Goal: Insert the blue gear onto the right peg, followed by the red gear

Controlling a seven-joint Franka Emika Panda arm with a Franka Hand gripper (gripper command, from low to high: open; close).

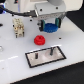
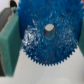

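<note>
My gripper [image 1: 50, 25] hangs above the table, shut on the blue gear [image 1: 50, 26], whose toothed blue edge shows between the fingers. The wrist view is nearly filled by that blue gear [image 2: 48, 31], seen flat-on with its centre hole in the middle. The red gear [image 1: 39, 39] lies on the white table, below the gripper toward the exterior view's left. The pale grey plate [image 1: 46, 56] with a black rim lies nearer the front; two thin dark pegs stand on it, the right peg [image 1: 50, 50] and another at its left.
A beige blocky fixture [image 1: 19, 27] stands at the exterior view's left on the white table [image 1: 70, 45]. The arm's white body [image 1: 47, 7] fills the upper middle. Teal finger pads [image 2: 7, 47] flank the gear in the wrist view.
</note>
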